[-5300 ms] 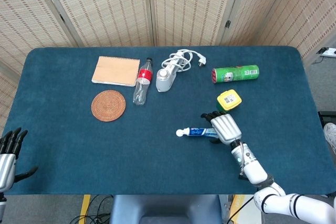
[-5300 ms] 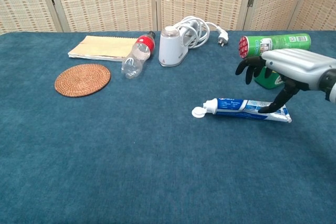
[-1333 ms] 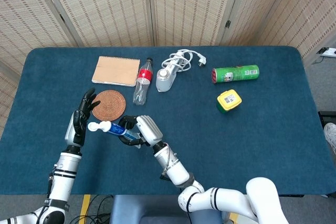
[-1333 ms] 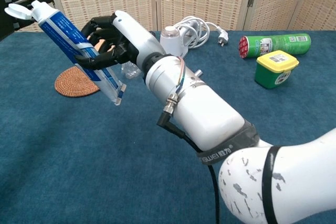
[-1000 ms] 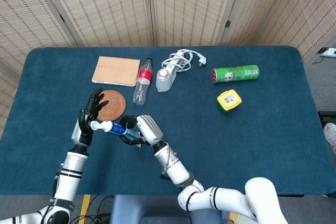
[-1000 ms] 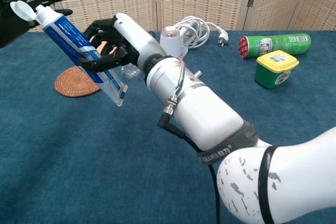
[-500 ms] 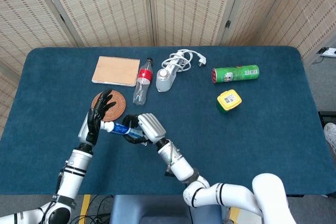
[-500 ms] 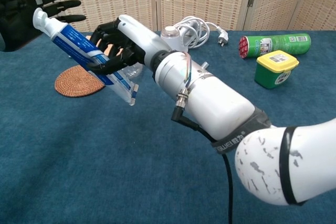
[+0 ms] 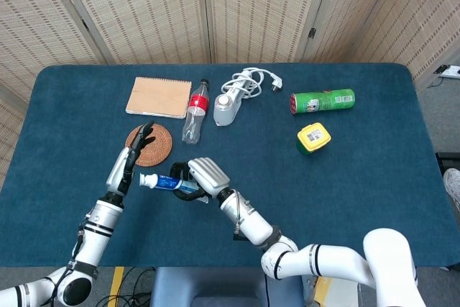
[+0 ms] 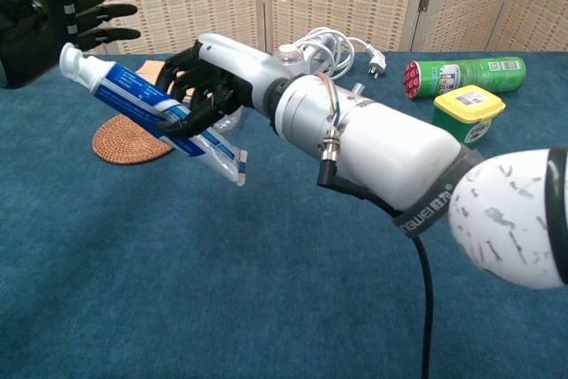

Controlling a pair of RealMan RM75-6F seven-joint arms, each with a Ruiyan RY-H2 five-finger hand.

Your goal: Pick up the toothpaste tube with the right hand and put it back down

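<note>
Item: blue-and-white plastic toothpaste tube with a white cap (image 10: 151, 117), held clear of the dark blue cloth-covered table (image 9: 359, 177), tilted, cap end up. We place it just beside the round woven wicker coaster (image 9: 149, 141), on that coaster's near side.

Holder: right hand (image 10: 202, 82), fingers wrapped around the tube's middle, crimped tail hanging free below.

Left hand (image 10: 67, 15): fingers spread and extended, holding nothing, palm just beside the cap; we cannot tell whether it touches.

Handling, as we judge it: light, soft-walled, smooth-skinned; a hard squeeze would dent it or let it slide. The middle of the body is the sound place to hold; the flat tail bends and the cap end is narrow.

Beyond the coaster: tan spiral notebook (image 9: 158, 97) and clear plastic bottle with red label (image 9: 194, 113). Farther off from it: white corded appliance (image 9: 230, 102), green cylindrical can lying on its side (image 9: 322, 101), small green tub with yellow lid (image 9: 313, 137).
</note>
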